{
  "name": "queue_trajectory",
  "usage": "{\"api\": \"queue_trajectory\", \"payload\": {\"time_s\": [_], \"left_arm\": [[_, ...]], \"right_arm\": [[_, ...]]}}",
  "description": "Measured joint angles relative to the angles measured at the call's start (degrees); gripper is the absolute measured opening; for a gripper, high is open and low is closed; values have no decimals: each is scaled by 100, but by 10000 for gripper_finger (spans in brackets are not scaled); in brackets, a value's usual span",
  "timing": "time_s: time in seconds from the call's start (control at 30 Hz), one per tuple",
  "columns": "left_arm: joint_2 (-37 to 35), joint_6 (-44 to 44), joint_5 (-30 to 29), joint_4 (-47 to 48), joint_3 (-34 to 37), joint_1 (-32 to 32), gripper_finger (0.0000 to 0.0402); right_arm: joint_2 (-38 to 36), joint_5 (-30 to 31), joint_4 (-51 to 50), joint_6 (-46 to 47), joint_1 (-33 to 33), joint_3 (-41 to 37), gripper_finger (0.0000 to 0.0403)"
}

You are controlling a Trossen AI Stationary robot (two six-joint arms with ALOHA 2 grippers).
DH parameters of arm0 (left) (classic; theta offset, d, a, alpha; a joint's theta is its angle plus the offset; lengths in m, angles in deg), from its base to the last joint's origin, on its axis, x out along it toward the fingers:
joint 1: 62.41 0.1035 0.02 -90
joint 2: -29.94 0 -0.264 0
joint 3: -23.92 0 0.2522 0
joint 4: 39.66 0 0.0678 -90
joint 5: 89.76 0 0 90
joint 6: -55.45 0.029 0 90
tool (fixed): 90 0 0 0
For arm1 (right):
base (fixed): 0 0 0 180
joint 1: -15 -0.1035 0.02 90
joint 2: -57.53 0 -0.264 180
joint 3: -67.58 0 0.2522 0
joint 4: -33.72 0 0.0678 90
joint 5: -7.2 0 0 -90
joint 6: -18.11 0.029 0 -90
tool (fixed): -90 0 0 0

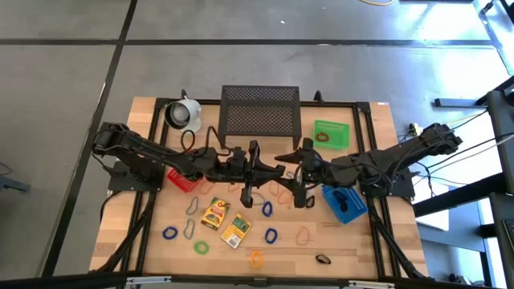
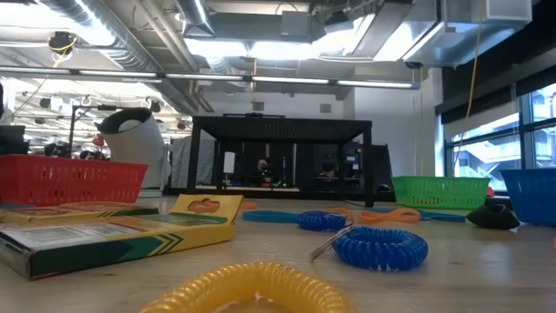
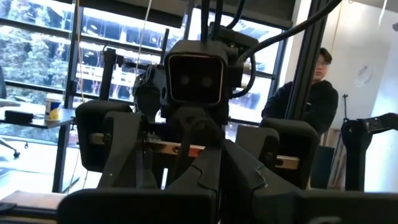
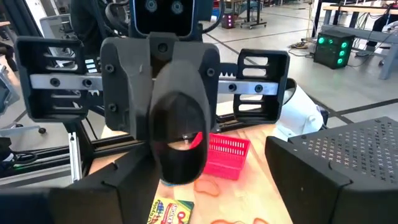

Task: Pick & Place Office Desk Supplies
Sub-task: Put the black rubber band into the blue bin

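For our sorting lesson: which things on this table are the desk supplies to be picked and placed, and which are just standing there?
Job:
- coil loops, e.g. blue, green, orange
- two yellow packets
- dark clip

Just there:
- white mug
- red bin, green bin, blue bin
- black mesh stand

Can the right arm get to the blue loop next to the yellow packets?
Probably yes. The right gripper hangs open near the table's middle, and the blue loop lies bare close by, nothing covering it.

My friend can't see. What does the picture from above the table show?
Two dark robot arms meet at the middle of a wooden table, above scattered coloured loops and two yellow packets. Around them stand a red bin, green bin, blue bin and white mug.
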Motion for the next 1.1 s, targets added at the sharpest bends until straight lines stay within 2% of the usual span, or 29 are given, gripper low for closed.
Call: {"api": "queue_trajectory", "payload": {"time_s": [0.17,0.3,0.73,1.1], "left_arm": [[0,2,21,-5,0,0,4],[0,4,20,4,0,0,4],[-2,11,-108,141,0,12,4],[-2,13,-126,139,0,17,4]], "right_arm": [[0,4,-2,-38,0,0,255],[0,13,-7,-164,0,1,214],[0,-7,-54,-358,-2,-2,13],[-4,-121,-273,-328,-2,-2,22]]}}
